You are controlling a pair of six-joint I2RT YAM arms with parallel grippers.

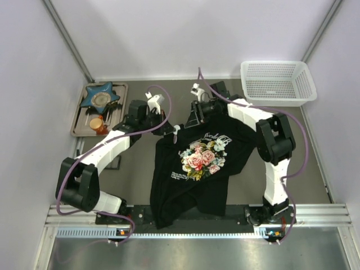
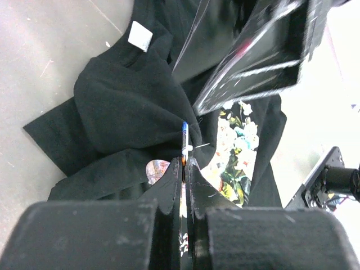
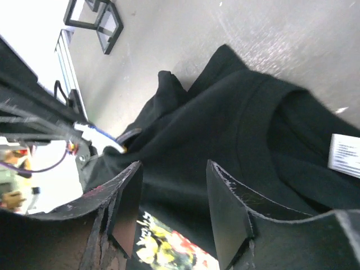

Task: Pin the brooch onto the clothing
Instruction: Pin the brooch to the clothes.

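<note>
The clothing, a black T-shirt point(image 1: 180, 191) with a rose print point(image 1: 201, 158), lies bunched mid-table. My left gripper point(image 1: 171, 128) point(image 2: 187, 160) sits at its left shoulder, shut on the brooch point(image 2: 184, 138). The brooch shows edge-on as a thin blue, white and orange sliver touching a fabric fold point(image 2: 124, 101), with a fine wire sticking out to its right. From the right wrist the brooch point(image 3: 104, 135) pokes at the fold. A rounded pinkish patch point(image 2: 156, 170) peeps out beside the left finger. My right gripper point(image 1: 197, 115) point(image 3: 173, 164) hangs open over the shirt point(image 3: 225, 124) near the collar, nothing between its fingers.
A white mesh basket point(image 1: 275, 81) stands at the back right. At the back left a metal tray point(image 1: 79, 121) carries a blue star-shaped dish point(image 1: 100, 97) and a small orange thing point(image 1: 97, 124). A black square frame point(image 3: 107, 22) stands beyond the shirt. The collar label point(image 2: 139, 35) faces up.
</note>
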